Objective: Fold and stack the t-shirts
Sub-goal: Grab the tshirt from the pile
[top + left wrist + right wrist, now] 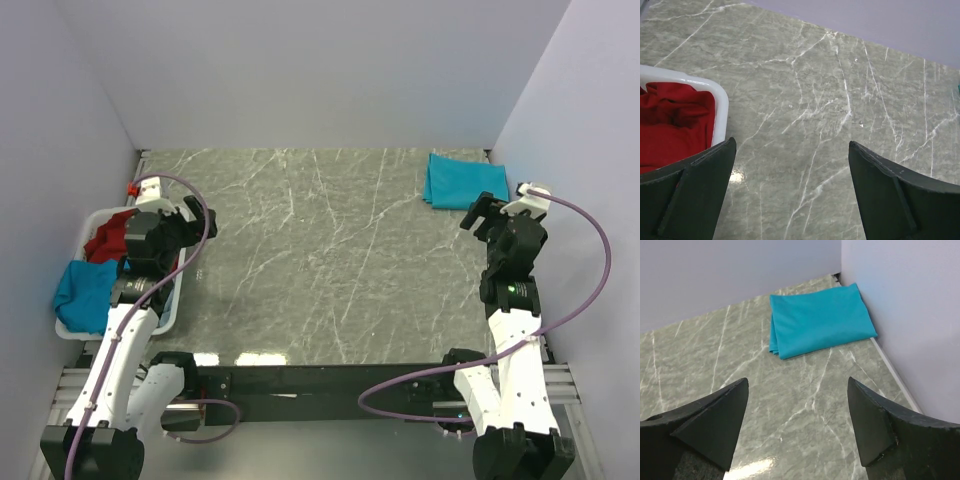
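Observation:
A folded teal-blue t-shirt lies flat at the table's far right corner; it also shows in the right wrist view. A red t-shirt and a crumpled teal-blue one lie in the white basket at the left. The red shirt also shows in the left wrist view. My left gripper is open and empty above bare table beside the basket. My right gripper is open and empty, just short of the folded shirt.
The basket rim is just left of my left fingers. Pale walls close in the table at the back and both sides; the right wall runs beside the folded shirt. The marble tabletop lies between the arms.

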Controlling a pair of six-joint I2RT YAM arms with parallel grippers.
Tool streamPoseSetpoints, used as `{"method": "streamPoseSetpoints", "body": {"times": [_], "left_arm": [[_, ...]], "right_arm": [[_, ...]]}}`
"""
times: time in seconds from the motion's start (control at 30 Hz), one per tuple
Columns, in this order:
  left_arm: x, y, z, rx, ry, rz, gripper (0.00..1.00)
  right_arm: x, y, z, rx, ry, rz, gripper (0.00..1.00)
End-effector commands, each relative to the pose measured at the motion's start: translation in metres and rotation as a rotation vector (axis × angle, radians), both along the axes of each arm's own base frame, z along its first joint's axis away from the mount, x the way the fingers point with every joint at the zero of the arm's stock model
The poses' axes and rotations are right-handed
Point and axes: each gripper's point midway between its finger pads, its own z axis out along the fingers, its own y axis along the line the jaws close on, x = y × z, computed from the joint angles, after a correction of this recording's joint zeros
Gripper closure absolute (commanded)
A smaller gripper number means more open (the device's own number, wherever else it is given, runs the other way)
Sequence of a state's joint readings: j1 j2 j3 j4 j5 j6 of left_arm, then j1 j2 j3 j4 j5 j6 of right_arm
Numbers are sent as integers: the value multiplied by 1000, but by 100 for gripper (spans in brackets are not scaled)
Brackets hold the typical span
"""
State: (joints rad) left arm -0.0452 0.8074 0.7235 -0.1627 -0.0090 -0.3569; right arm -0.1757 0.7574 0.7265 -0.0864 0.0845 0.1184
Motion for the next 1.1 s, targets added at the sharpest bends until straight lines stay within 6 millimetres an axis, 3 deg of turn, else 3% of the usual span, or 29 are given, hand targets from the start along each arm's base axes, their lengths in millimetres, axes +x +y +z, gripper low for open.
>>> {"method": "streamPoseSetpoints", "body": {"times": [0.0,0.13,0.17,0.2,0.4,0.5,0.57,0.67,0.77,0.83,0.9,1.07], "left_arm": [[0,4,17,-3,-63,23,0],[1,10,20,-58,-71,83,1],[2,10,20,-71,-71,94,0],[2,14,20,-86,-71,120,0],[5,23,20,-169,-25,223,0],[-1,46,14,-162,19,370,0],[-12,75,4,-129,54,547,2],[-18,100,-10,-105,98,711,14],[-22,115,-33,-111,197,842,14],[-37,123,-42,-138,268,972,14],[-54,133,-52,-113,353,1107,7],[-67,143,-71,-31,415,1199,1]], "right_arm": [[1,5,14,-6,-51,36,14],[1,33,1,-76,14,234,13],[-1,40,-3,-159,39,306,13],[-4,58,-12,-162,65,422,13],[-14,87,-27,-231,111,643,14],[-15,90,-29,-226,119,667,14],[-13,91,-33,-213,132,671,14],[-12,89,-34,-211,141,662,14],[-13,90,-34,-210,139,664,14],[-13,89,-34,-208,141,662,14],[-12,88,-34,-207,145,657,14],[-14,91,-33,-200,149,668,14]]}}
